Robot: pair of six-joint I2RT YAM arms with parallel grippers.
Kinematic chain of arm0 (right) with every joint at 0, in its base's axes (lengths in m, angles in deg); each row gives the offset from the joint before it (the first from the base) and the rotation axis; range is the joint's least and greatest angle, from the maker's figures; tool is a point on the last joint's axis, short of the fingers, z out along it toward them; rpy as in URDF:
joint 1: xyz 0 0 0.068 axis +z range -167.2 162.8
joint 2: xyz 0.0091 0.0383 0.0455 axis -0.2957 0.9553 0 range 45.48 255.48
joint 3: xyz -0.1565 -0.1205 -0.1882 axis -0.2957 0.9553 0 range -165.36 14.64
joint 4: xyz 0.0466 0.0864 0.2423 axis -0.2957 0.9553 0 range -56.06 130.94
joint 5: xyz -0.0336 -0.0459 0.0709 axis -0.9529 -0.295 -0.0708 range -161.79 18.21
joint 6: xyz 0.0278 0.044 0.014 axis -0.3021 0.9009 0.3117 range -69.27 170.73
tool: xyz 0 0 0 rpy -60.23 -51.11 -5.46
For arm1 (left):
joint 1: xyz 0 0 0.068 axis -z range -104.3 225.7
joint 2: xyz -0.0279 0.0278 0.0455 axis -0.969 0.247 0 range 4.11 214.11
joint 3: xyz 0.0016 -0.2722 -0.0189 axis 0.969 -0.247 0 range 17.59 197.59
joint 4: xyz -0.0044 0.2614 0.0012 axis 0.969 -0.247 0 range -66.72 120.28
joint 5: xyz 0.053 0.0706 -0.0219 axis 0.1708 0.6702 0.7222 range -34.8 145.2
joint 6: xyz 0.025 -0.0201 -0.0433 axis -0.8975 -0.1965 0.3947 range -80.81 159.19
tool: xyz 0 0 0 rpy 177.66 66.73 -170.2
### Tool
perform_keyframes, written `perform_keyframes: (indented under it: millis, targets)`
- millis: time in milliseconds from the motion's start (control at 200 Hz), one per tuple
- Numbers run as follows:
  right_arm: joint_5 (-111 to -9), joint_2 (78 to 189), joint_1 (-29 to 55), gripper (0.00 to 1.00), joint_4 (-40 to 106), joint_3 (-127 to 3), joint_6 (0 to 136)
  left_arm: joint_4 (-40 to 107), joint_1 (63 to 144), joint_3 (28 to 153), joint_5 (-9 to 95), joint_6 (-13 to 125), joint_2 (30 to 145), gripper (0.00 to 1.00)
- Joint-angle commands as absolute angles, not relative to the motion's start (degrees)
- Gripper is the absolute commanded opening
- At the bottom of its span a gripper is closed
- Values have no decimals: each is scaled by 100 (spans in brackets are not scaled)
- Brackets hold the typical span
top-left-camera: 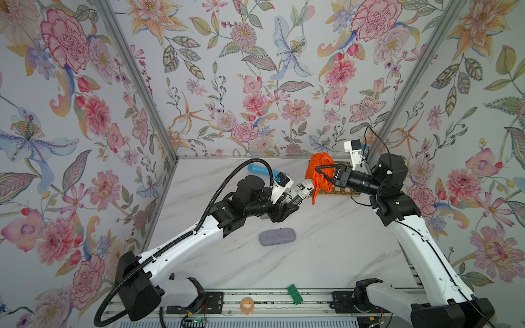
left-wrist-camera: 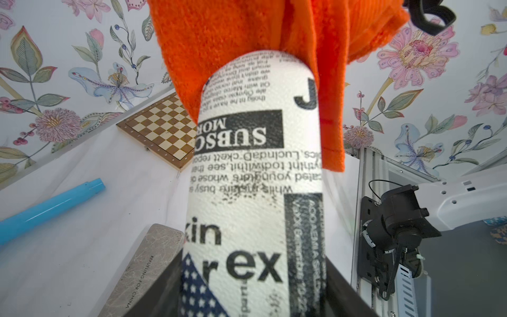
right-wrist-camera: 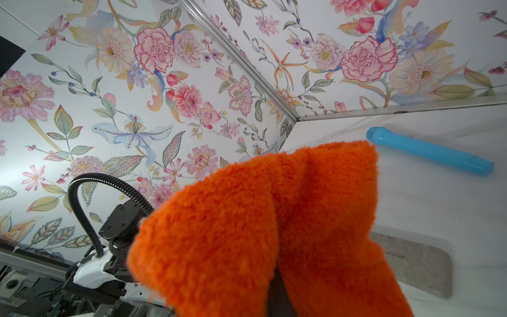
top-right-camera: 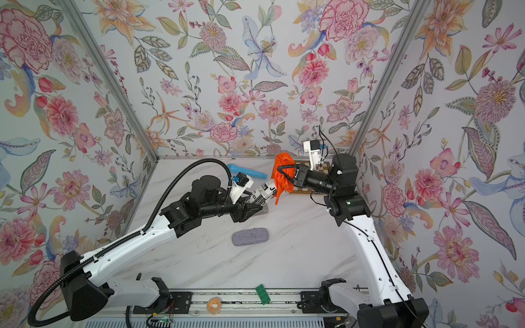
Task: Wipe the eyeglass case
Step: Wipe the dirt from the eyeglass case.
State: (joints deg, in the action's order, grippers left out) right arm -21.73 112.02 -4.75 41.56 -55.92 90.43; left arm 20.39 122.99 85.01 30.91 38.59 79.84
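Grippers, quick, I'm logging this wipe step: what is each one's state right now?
Left gripper: closed on the newsprint case.
Right gripper: closed on the orange cloth.

My left arm (top-left-camera: 181, 244) reaches in from the near left with the wrist raised, left jaws clamped on the newsprint case (top-left-camera: 302, 191). My right arm (top-left-camera: 417, 250) is bent at the elbow, wrist aimed toward the left arm, right jaws pinched shut on the orange cloth (top-left-camera: 321, 173).

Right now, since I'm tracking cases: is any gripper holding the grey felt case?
No, the grey felt case lies free on the table, nothing touching it.
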Motion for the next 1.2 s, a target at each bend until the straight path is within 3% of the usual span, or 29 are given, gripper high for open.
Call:
perform_keyframes:
  millis: [0,530,636,801,1026,1196]
  targets:
    - [-2089,11528,-216,0,4312,-5763,8825,1960,12464,8663,3310,3252,7926,27]
    - [-973,12628,438,0,3739,-5868,9749,1252,12620,9078,4611,1262,8034,25]
    - [-792,12577,345,0,4336,-5872,9461,1289,12516,8978,4792,1017,7938,25]
    - [-778,12544,126,0,4964,-5786,9149,1234,12384,9056,4785,807,7874,25]
    - [-783,13137,742,0,4917,-5998,9091,1521,12422,9125,4545,806,7943,26]
    - [-714,13241,644,0,5095,-5922,8967,1629,12413,9002,4773,706,7845,25]
